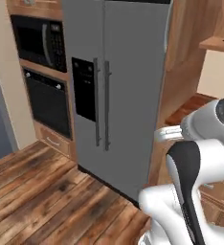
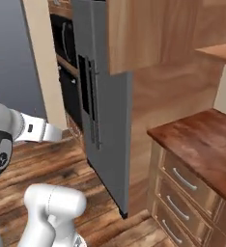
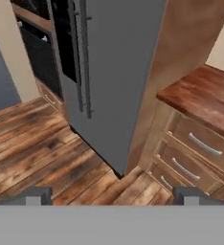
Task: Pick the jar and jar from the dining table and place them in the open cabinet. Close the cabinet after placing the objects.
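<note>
The white arm [image 1: 190, 186] was seen nearest in the left base view, before a grey refrigerator [image 1: 116, 91] and wall oven [image 1: 47, 100]. In the right base view, a wood counter [image 2: 206, 144] with drawers was shown. In the hand view, the gripper [image 3: 111, 195] was held wide open and empty. No jars or dining table were pictured, so their place and long axes could not be told; the whole task was judged undone.

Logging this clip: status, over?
Gripper open, empty. No jars or dining table in sight. Grey fridge and drawer counter ahead.
</note>
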Robot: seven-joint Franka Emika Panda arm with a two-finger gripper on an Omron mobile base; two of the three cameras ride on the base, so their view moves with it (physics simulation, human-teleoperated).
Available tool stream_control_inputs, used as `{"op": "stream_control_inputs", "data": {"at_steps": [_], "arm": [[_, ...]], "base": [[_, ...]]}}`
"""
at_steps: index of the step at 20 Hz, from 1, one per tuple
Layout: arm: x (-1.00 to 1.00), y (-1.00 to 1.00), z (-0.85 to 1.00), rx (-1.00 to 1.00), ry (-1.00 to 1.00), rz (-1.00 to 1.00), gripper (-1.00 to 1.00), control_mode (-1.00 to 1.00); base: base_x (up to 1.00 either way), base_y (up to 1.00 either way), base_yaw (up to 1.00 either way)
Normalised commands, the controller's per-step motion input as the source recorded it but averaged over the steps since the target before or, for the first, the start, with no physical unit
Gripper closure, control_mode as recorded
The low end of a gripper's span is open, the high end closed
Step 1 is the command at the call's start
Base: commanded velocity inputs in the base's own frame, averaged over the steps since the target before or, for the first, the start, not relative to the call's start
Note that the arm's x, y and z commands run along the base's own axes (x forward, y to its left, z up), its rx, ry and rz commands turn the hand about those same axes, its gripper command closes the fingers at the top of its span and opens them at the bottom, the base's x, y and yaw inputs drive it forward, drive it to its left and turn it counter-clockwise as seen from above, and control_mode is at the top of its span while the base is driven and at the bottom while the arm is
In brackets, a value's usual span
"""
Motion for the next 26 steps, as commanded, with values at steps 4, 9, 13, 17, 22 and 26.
{"op": "stream_control_inputs", "data": {"at_steps": [4,9,13,17,22,26], "arm": [[0.00,0.00,0.00,0.00,0.00,0.00,-1.00,1.00],[0.00,0.00,0.00,0.00,0.00,0.00,-1.00,1.00],[0.00,0.00,0.00,0.00,0.00,0.00,-1.00,1.00],[0.00,0.00,0.00,0.00,0.00,0.00,-1.00,1.00],[0.00,0.00,0.00,0.00,0.00,0.00,-1.00,1.00],[0.00,0.00,0.00,0.00,0.00,0.00,-1.00,1.00]], "base": [[0.00,0.69,0.94],[0.60,0.93,0.61],[0.74,0.51,0.68],[1.00,0.08,0.58],[1.00,-0.18,0.45],[1.00,-0.06,0.31]]}}
